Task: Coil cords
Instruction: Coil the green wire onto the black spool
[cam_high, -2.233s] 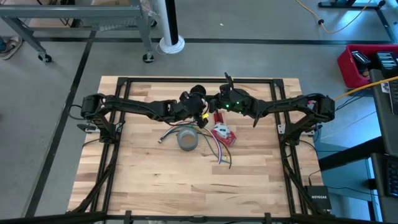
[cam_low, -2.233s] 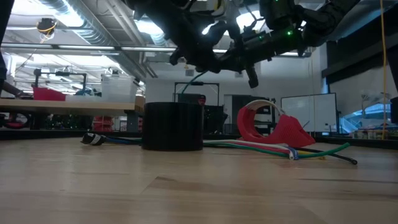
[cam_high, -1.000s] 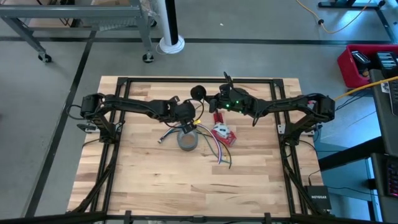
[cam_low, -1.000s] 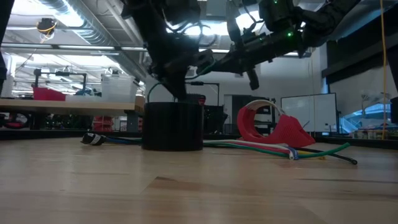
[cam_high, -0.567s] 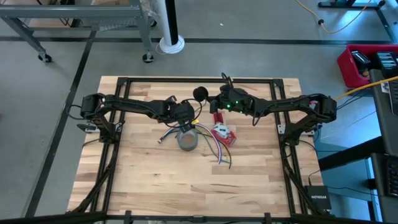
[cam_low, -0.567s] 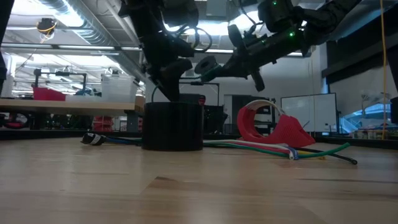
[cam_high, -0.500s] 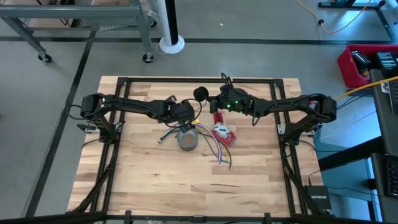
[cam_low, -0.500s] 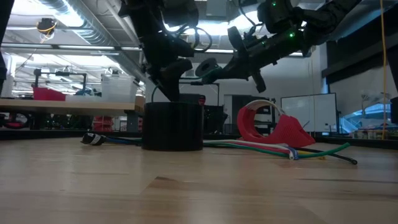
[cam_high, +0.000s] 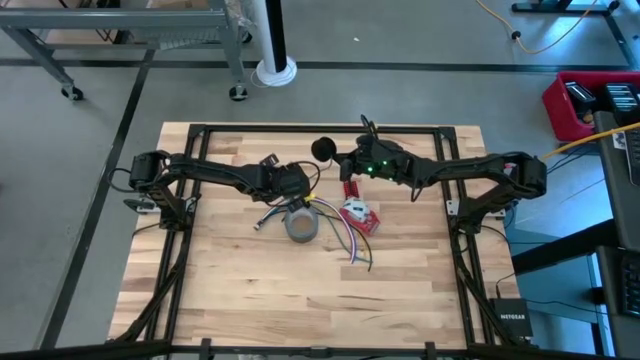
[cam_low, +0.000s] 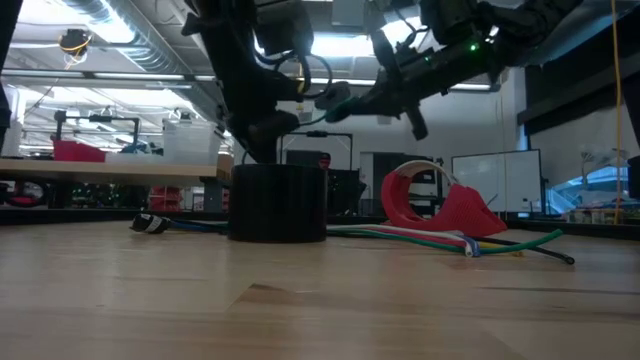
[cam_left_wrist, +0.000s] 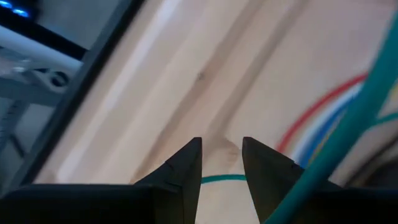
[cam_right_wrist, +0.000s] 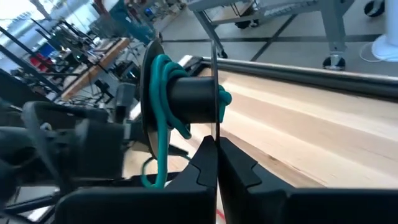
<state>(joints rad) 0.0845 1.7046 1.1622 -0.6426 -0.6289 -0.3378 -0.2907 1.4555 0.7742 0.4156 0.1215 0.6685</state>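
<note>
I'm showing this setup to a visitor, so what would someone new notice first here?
Probably the black spool wound with green cord, held in the air over the table's far middle by the shut right gripper. Next, the left gripper beside it, a strand of that cord crossing between its fingers, above the grey tape roll.

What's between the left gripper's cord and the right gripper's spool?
Nothing visible. The green cord runs free from the left gripper to the spool clamped in the right gripper; the grey tape roll sits below, on the table.
</note>
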